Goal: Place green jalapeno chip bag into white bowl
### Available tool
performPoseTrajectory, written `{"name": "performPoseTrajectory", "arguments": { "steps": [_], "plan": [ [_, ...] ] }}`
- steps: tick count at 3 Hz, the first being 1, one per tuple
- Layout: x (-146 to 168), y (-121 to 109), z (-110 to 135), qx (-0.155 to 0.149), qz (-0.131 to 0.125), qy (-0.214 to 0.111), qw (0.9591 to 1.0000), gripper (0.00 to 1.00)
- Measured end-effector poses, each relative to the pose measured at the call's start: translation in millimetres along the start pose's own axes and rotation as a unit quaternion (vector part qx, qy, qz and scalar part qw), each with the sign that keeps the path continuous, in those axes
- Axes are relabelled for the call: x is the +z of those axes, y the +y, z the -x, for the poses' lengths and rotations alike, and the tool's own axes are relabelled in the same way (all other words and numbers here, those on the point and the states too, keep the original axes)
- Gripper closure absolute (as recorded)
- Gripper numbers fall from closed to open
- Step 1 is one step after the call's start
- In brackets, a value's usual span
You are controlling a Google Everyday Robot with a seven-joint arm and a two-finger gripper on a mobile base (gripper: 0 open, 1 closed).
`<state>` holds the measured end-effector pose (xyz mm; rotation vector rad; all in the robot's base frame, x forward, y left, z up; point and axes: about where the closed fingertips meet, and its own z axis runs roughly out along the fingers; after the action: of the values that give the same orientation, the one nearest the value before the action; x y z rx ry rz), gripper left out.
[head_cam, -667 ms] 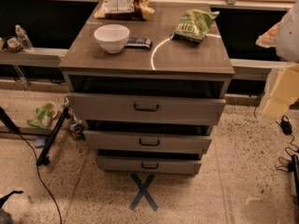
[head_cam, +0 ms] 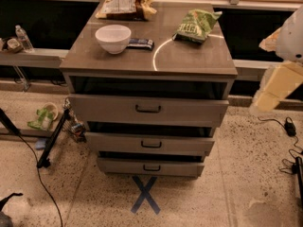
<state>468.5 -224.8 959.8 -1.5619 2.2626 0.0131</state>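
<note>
- The white bowl (head_cam: 112,38) stands upright and empty on the left half of the cabinet top (head_cam: 189,60), near the front edge.
- A dark blue bar (head_cam: 140,43) lies just beside the bowl at its 3 o'clock. A brown bag (head_cam: 124,5) sits at the bowl's 12 o'clock, by the back edge.
- The green chip bag (head_cam: 196,25) lies flat on the right rear of the top, well apart from the bowl. Its long axis runs from 8 o'clock to 2 o'clock, and the bowl is at about its 9 o'clock.
- The gripper (head_cam: 279,84) is the pale, smeared shape at the right edge, off the cabinet's right side and holding nothing I can see.
- From the gripper the bag lies at about 10 o'clock, so the reach likely goes in and leftward.
- The frame cuts the gripper off and blur hides its form, so I cannot tell whether it is spread or pressed together.
</note>
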Motion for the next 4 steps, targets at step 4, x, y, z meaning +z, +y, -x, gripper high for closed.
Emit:
{"name": "performPoseTrajectory", "arguments": {
  "steps": [4],
  "plan": [
    [86.2,-179.0,-36.1,0.320,-0.114,-0.203,0.9185,0.00]
  ]
}}
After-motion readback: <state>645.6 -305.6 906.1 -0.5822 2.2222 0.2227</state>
